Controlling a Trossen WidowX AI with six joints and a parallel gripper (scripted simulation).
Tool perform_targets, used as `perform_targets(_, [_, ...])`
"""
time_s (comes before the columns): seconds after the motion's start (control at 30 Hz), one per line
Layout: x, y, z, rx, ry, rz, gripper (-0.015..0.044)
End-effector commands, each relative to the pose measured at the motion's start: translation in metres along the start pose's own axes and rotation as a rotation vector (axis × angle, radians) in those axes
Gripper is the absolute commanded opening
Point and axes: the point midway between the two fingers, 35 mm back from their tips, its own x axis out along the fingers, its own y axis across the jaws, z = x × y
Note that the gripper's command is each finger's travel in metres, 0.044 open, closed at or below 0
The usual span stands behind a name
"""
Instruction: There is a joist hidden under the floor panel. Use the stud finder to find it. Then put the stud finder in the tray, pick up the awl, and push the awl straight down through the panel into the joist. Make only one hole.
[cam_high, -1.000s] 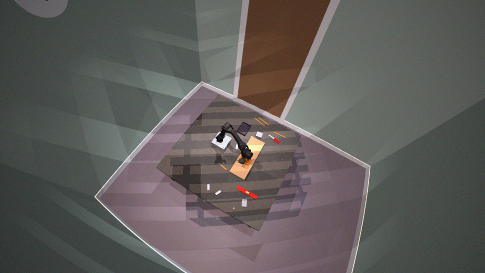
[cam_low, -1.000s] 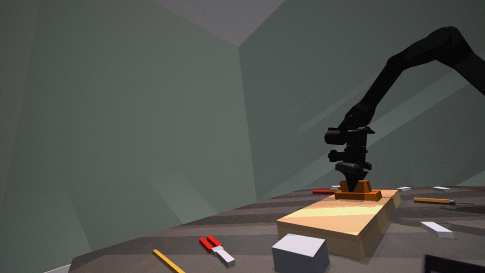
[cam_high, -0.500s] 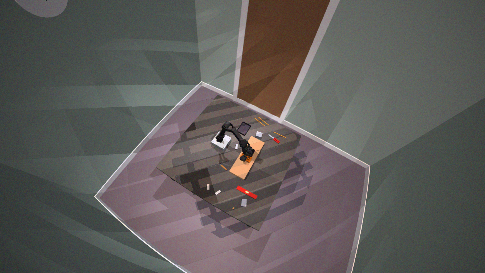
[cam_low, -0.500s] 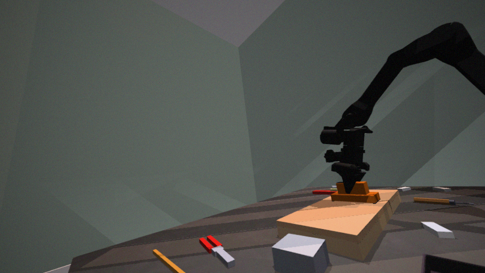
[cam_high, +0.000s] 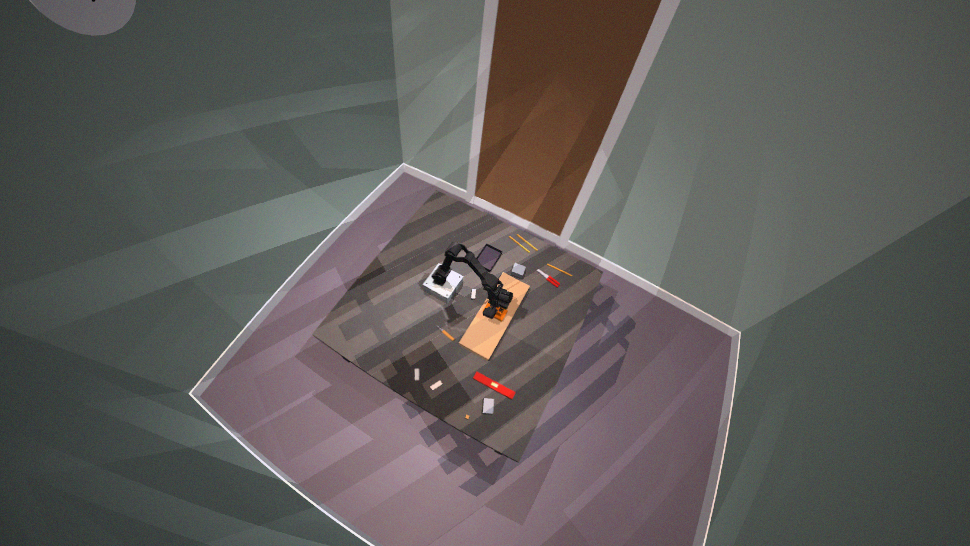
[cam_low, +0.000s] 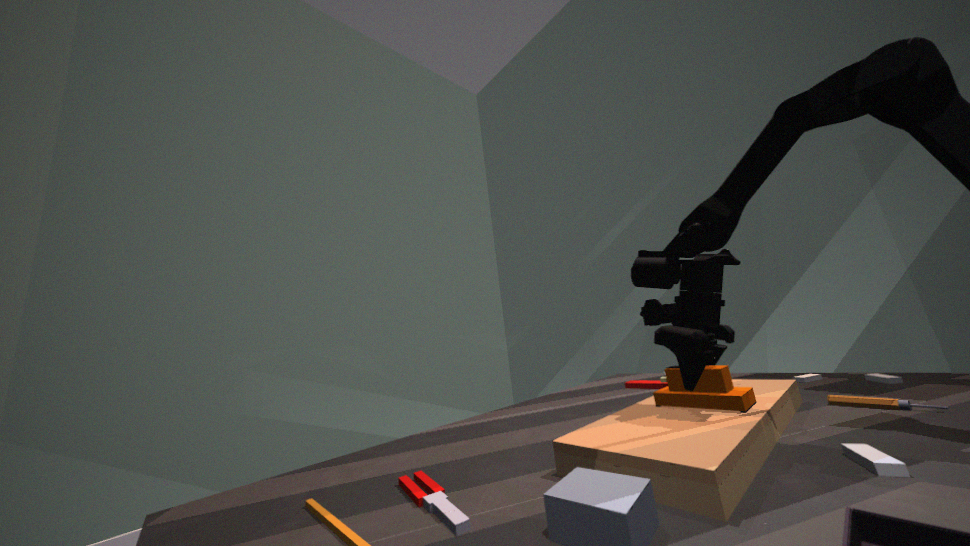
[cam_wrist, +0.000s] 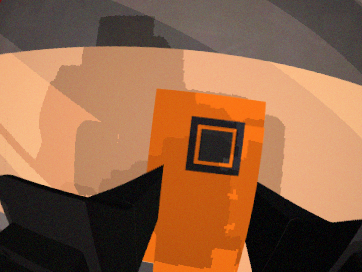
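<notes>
My gripper (cam_high: 496, 303) (cam_low: 692, 381) (cam_wrist: 203, 176) points straight down and is shut on the orange stud finder (cam_high: 497, 314) (cam_low: 709, 396) (cam_wrist: 200, 235). The stud finder sits flat on the tan floor panel (cam_high: 485, 341) (cam_low: 672, 444) (cam_wrist: 313, 122), toward its far end in the exterior view. The square window (cam_wrist: 214, 144) on the stud finder is dark. The awl (cam_low: 865, 400) (cam_high: 445, 333), with an orange handle and a metal tip, lies on the table beside the panel. The dark tray (cam_high: 490, 255) (cam_low: 907, 520) stands near the arm's base.
A grey cube (cam_low: 600, 505) (cam_high: 518, 269), a red-handled tool (cam_low: 431, 495) (cam_high: 548, 277) and a yellow pencil (cam_low: 336, 522) lie near the panel's near end. A red level (cam_high: 494, 384) and small white blocks (cam_low: 875, 459) lie around. The arm's white base (cam_high: 442, 284) stands beside the panel.
</notes>
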Motion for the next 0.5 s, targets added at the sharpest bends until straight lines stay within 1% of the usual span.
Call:
perform_targets(0.0, [0.000, 0.010, 0.000, 0.000, 0.000, 0.002, 0.0000])
perform_targets(0.47, [0.000, 0.041, 0.000, 0.000, 0.000, 0.004, 0.0000])
